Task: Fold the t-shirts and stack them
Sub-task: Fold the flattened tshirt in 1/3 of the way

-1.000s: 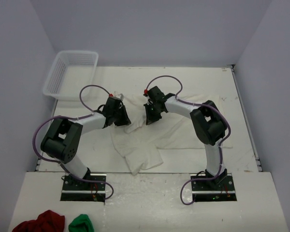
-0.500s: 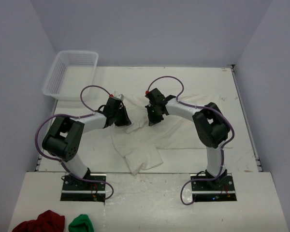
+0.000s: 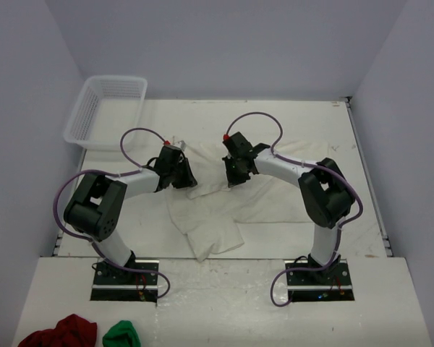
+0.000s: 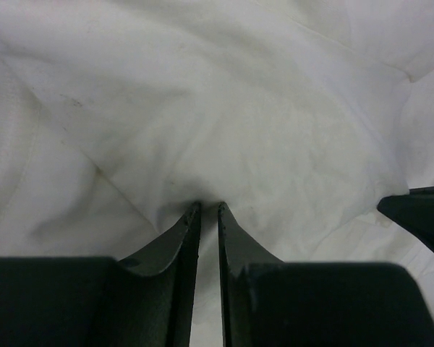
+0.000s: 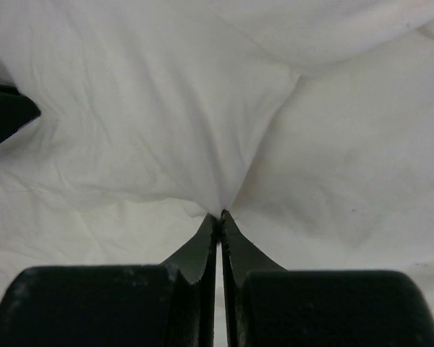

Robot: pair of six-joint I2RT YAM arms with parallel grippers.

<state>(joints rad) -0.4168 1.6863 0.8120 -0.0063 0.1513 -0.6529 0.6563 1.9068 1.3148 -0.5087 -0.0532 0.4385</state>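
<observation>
An off-white t-shirt point(image 3: 224, 210) lies crumpled across the middle of the table, one lobe reaching toward the near edge; how many garments make up the heap cannot be told. My left gripper point(image 3: 186, 178) is at the heap's upper left edge. In the left wrist view its fingers point(image 4: 209, 207) stand almost together, with a pucker of the t-shirt point(image 4: 217, 108) pinched at their tips. My right gripper point(image 3: 233, 177) is a short way to the right on the same edge. In the right wrist view it point(image 5: 220, 215) is shut tight on a fold of the t-shirt point(image 5: 166, 108), which fans out from the tips.
A white plastic basket point(image 3: 105, 108) stands at the back left corner. A dark red cloth bundle point(image 3: 58, 332) and a small green one point(image 3: 121, 336) lie on the near shelf, left of the arm bases. Each wrist view catches a dark part of the other gripper at its edge.
The right gripper has shifted a little to the right and its arm has swung outward, its jaws staying shut on the fabric. The left gripper has stayed in place.
</observation>
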